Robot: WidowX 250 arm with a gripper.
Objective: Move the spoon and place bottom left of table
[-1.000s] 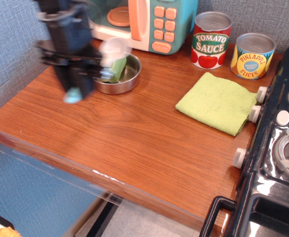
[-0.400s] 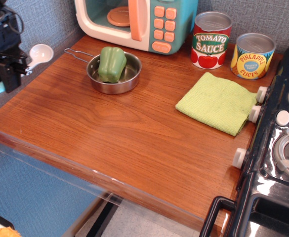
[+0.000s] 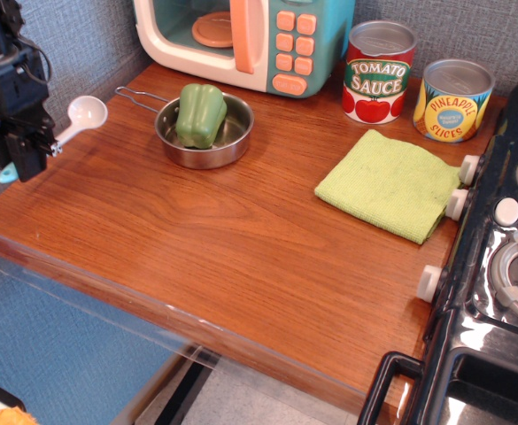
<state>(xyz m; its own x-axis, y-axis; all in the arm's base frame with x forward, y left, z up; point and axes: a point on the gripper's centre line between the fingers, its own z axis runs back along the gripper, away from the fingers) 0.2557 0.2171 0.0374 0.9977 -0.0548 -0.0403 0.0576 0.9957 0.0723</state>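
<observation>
The spoon has a round white bowl pointing up right and a light blue handle end showing below the gripper. My black gripper is shut on the spoon's stem and holds it just above the left edge of the reddish-brown table, near its left side. The middle of the spoon's stem is hidden by the fingers.
A steel pan with a green pepper sits at the back left. A toy microwave stands behind it. Two cans, a green cloth and a black toy stove are at the right.
My gripper with the spoon swung from over the pan to the table's left edge, then came slightly right and lower.
</observation>
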